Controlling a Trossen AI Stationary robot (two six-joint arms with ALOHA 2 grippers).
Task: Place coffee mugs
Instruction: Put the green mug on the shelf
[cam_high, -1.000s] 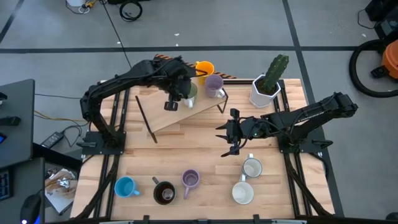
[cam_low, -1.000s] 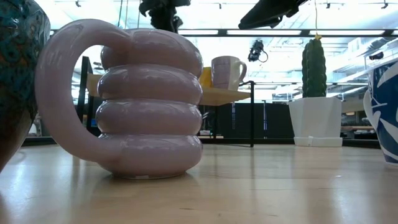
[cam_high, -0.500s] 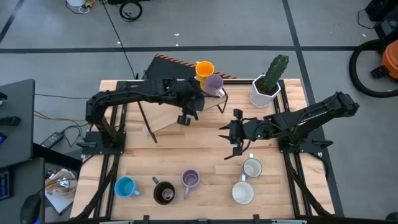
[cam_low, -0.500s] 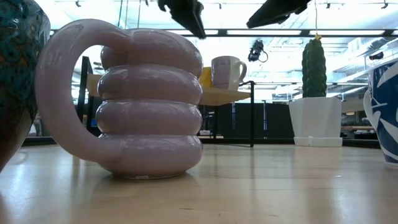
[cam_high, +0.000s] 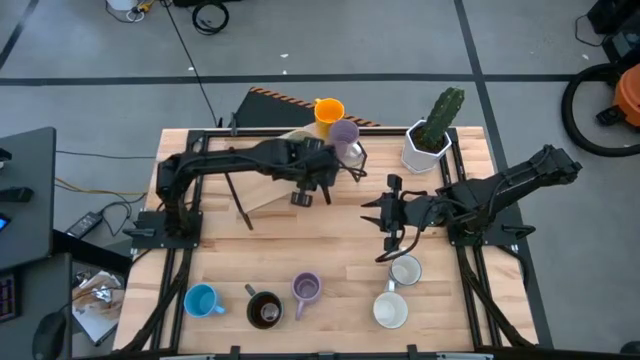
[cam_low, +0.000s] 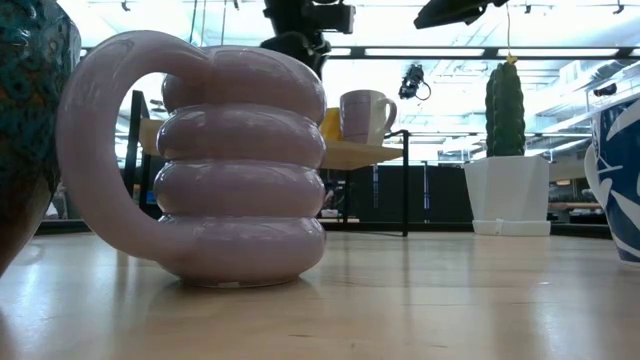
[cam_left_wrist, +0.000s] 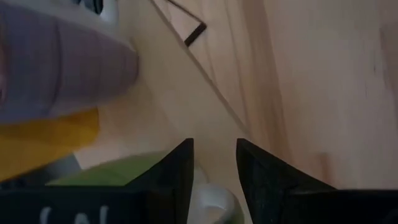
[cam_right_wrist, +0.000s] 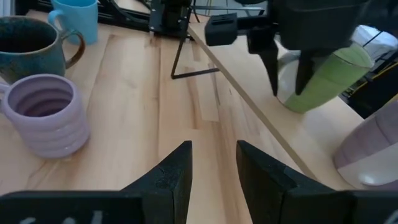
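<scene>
On the raised wooden shelf (cam_high: 265, 195) at the back stand an orange mug (cam_high: 328, 110), a lilac mug (cam_high: 345, 135) and a green mug (cam_right_wrist: 326, 78) with a pale handle. In the high view my left arm hides the green mug. My left gripper (cam_right_wrist: 288, 84) hangs open over the shelf's near edge, just on the near side of the green mug, fingers slanting down, nothing between them. My right gripper (cam_high: 380, 222) hovers open and empty over the table's middle right. Blue (cam_high: 202, 300), dark brown (cam_high: 265, 310), ribbed lilac (cam_high: 306, 290) and two white mugs (cam_high: 405, 270) (cam_high: 390, 310) stand along the near edge.
A white faceted pot with a cactus (cam_high: 425, 145) stands at the back right, beside the shelf. The shelf's black legs (cam_high: 232, 190) reach down to the table. Bare tabletop (cam_high: 310, 240) lies between the shelf and the front row of mugs.
My left gripper has swung from over the shelf's far left part toward the table's right and near edges, sinking and rolling a little, and now hangs over the shelf's near edge. My right gripper has drawn back slightly toward the right edge. Neither gap has changed.
</scene>
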